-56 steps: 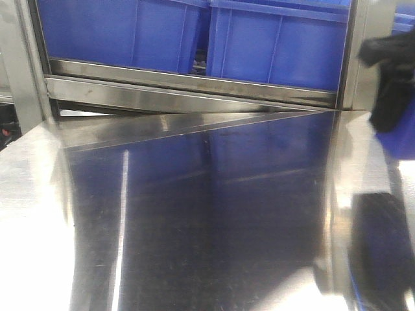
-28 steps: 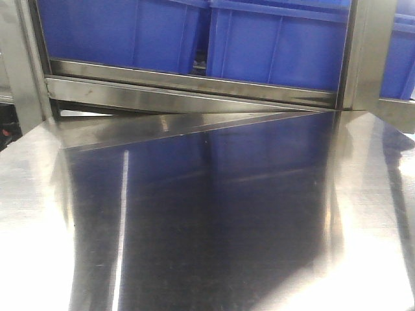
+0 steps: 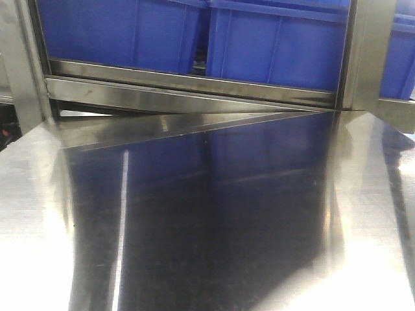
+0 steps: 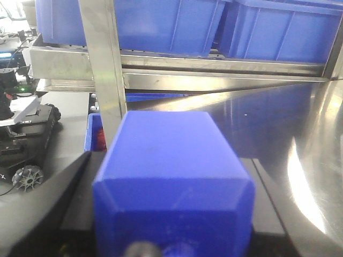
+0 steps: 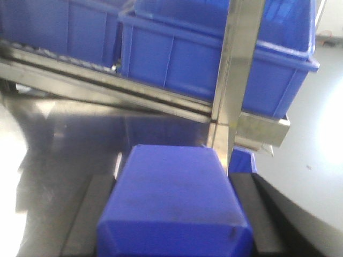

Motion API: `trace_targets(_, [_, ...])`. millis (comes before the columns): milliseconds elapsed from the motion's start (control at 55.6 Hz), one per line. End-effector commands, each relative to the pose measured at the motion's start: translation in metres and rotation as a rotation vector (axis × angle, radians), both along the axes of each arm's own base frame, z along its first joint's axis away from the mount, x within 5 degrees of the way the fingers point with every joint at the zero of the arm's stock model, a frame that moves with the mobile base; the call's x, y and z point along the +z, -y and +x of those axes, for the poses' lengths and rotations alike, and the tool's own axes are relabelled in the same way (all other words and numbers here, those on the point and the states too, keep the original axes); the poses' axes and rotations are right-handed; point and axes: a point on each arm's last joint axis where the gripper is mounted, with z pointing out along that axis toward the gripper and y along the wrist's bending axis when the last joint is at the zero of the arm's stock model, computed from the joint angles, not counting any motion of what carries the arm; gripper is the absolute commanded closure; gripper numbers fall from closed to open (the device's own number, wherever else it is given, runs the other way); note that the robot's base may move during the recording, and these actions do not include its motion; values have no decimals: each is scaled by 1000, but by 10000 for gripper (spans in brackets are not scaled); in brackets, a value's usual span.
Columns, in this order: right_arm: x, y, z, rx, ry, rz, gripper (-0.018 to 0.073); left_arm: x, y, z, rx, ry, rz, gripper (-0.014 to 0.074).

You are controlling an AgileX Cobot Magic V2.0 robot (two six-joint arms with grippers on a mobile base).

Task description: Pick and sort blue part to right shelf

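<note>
Holds the blue part (image 5: 174, 209) clamped in the right gripper (image 5: 172, 179), with black fingers (image 5: 86, 214) pressed flat to both its sides. Shows only a square body and sloped edges; cannot tell the near end, cut off at the frame's bottom. Hangs over a shiny steel table (image 5: 64, 139). Just beyond the gripper, faces the right shelf (image 5: 257, 126): a slanted steel rail (image 5: 134, 93), an upright post (image 5: 236, 80) straight ahead, and large blue bins (image 5: 214, 59) above and behind the rail.

Grips likewise a second blue block (image 4: 171, 182) in the left gripper (image 4: 171, 160), with dark fingers (image 4: 80, 198) tight against its flanks. Ahead and slightly left of that gripper, faces another steel upright (image 4: 104, 69), with more bins farther back. Off to that gripper's left, below table level, looks down on a black device (image 4: 27, 134) with a small wheel.
</note>
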Motion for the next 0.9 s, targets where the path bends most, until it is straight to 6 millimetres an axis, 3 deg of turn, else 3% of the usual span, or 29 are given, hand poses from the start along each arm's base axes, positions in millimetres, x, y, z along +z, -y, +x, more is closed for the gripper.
trace_targets(0, [16, 2, -4, -8, 123, -1, 332, 14, 0, 1, -7, 89, -16, 207])
trace_targets(881, [11, 1, -1, -7, 100, -6, 332, 14, 0, 1, -6, 89, -16, 207])
